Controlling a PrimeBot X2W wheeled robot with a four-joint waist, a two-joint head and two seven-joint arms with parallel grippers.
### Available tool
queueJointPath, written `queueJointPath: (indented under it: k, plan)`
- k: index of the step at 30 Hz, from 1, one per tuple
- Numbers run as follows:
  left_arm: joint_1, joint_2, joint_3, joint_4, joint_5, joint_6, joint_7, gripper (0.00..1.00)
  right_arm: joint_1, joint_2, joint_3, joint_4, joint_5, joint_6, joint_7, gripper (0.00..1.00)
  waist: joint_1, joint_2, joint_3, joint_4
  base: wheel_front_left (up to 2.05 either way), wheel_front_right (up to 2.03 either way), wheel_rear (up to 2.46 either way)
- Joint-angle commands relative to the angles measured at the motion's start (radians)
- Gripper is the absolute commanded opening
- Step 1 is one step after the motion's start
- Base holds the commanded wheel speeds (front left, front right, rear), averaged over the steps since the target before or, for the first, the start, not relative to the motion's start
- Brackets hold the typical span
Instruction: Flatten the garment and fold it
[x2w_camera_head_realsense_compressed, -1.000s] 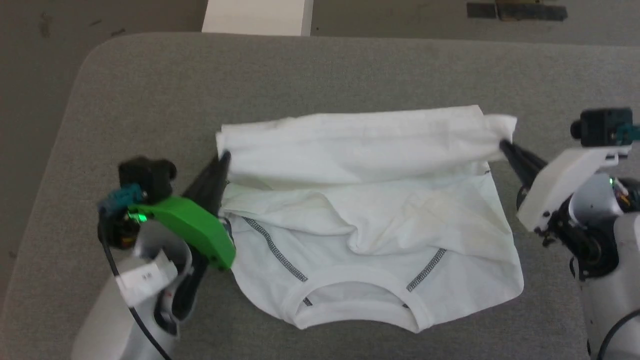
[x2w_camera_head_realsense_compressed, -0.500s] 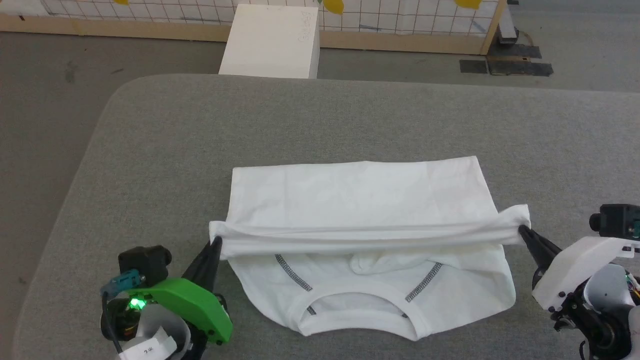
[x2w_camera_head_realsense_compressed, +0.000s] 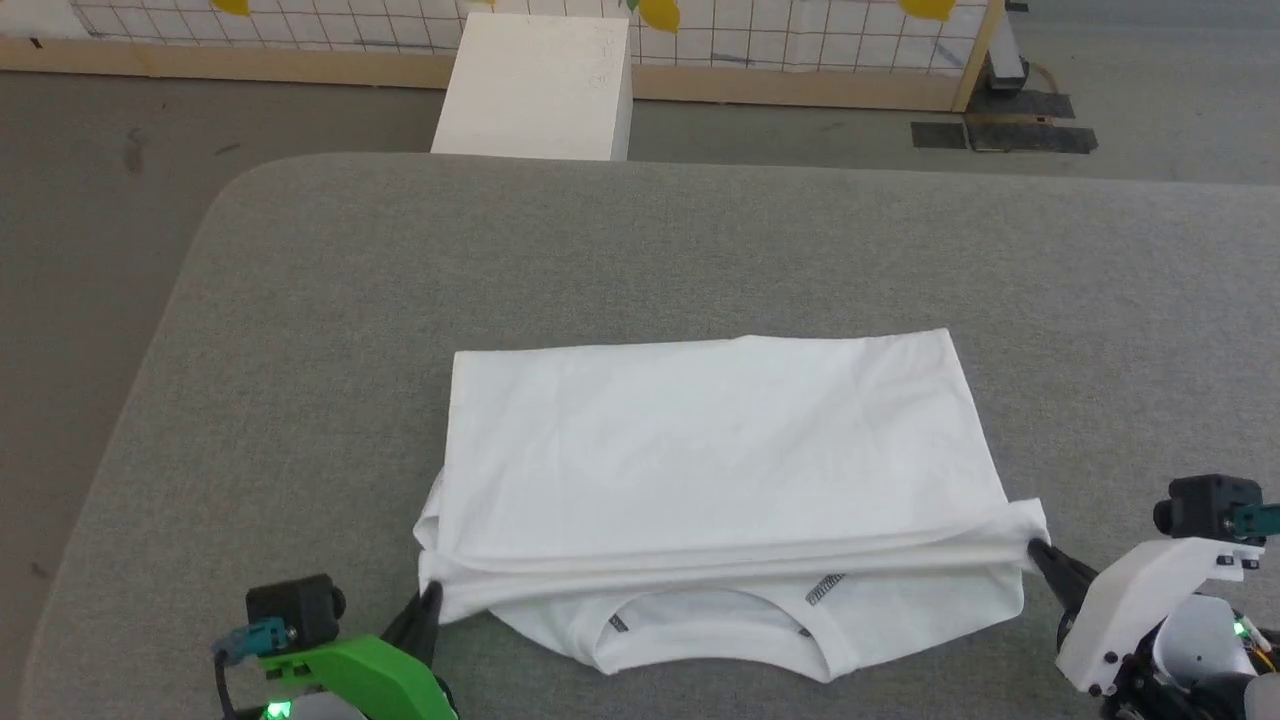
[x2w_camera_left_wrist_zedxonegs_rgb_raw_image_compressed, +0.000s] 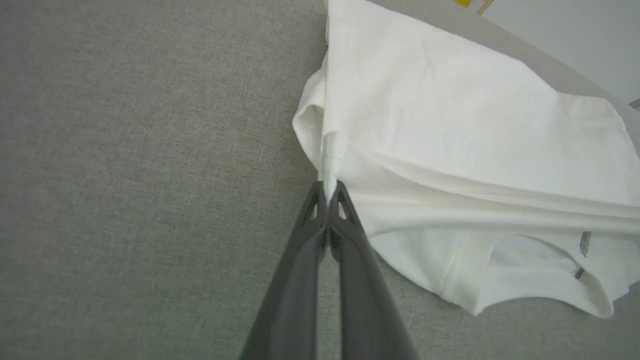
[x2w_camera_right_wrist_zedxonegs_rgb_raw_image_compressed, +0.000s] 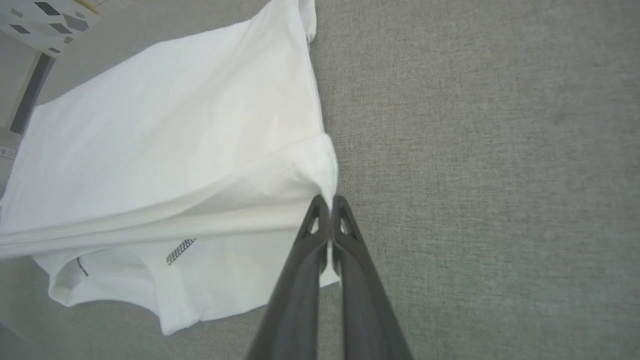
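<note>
The white T-shirt (x2w_camera_head_realsense_compressed: 710, 460) lies on the grey table (x2w_camera_head_realsense_compressed: 640, 250), its far part folded over toward me so the upper layer covers most of it. The neckline (x2w_camera_head_realsense_compressed: 720, 630) and bits of dark dotted stitching (x2w_camera_head_realsense_compressed: 825, 588) still show at the near edge. My left gripper (x2w_camera_head_realsense_compressed: 432, 592) is shut on the folded layer's left corner (x2w_camera_left_wrist_zedxonegs_rgb_raw_image_compressed: 330, 165). My right gripper (x2w_camera_head_realsense_compressed: 1035, 548) is shut on its right corner (x2w_camera_right_wrist_zedxonegs_rgb_raw_image_compressed: 325, 180). Between them the held edge is stretched straight, slightly above the lower layer. No reddish print is visible.
A rigid white box (x2w_camera_head_realsense_compressed: 535, 85) stands on the floor beyond the table's far edge, before a gridded panel with a wooden frame (x2w_camera_head_realsense_compressed: 800, 85). Bare grey tabletop surrounds the shirt on the left, right and far sides.
Both grippers have drawn the held edge toward me, laying the upper layer over more of the shirt. The head camera tilted up between the earliest frame and now.
</note>
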Motion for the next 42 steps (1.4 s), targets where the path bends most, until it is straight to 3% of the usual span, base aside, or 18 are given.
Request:
queueJointPath:
  k: [1,5,6,7,15,20,25,30,36,42]
  plan:
    - [0.019,0.001,-0.003,0.009,-0.006,0.01,0.011,0.0,0.014,0.0,0.002,0.005,-0.013,-0.001,0.006,0.0,0.0001,0.0,-0.001,0.001,0.0,0.0,0.0]
    - [0.021,-0.005,-0.009,0.027,-0.017,0.022,0.035,0.04,0.027,-0.001,0.009,0.024,-0.033,-0.001,0.027,0.0,0.0001,0.0,-0.003,0.003,0.0,0.0,0.0]
    - [0.021,-0.007,-0.008,0.031,-0.022,0.025,0.044,0.73,0.028,0.0,0.011,0.025,-0.035,-0.001,0.031,0.2,0.0001,0.0,-0.004,0.004,0.0,0.0,0.0]
    - [0.02,-0.005,-0.008,0.031,-0.021,0.028,0.047,1.0,0.029,-0.001,0.011,0.025,-0.035,-0.001,0.033,1.0,0.0001,0.0,-0.005,0.004,0.0,0.0,0.0]
    - [0.043,0.042,0.042,-0.001,-0.029,0.09,0.091,1.0,0.035,-0.026,-0.025,-0.071,0.038,-0.001,0.086,1.0,0.0001,0.0,-0.015,0.004,0.0,0.0,0.0]
    - [0.025,0.078,0.123,-0.09,-0.008,0.127,0.023,1.0,-0.045,-0.057,-0.085,-0.146,0.055,-0.001,0.127,1.0,0.0001,0.0,0.003,0.001,0.0,0.0,0.0]
    - [-0.058,0.109,0.152,-0.15,0.083,0.087,-0.163,1.0,-0.163,-0.124,-0.02,-0.098,0.064,-0.001,0.217,1.0,0.0001,0.0,0.044,0.003,0.0,0.0,0.0]
    - [-0.13,0.096,0.144,-0.159,0.182,0.05,-0.365,1.0,-0.254,-0.197,0.107,0.01,0.111,-0.001,0.318,1.0,0.0001,0.0,0.098,0.021,0.0,0.0,0.0]
    - [-0.162,0.038,0.146,-0.17,0.26,0.026,-0.402,1.0,-0.307,-0.257,0.213,0.109,0.168,-0.001,0.356,1.0,0.0001,0.0,0.155,0.054,0.0,0.0,0.0]
    - [-0.146,-0.026,0.191,-0.189,0.306,-0.002,-0.403,1.0,-0.312,-0.266,0.304,0.165,0.231,-0.001,0.338,1.0,0.0001,0.0,0.178,0.069,0.0,0.0,0.0]
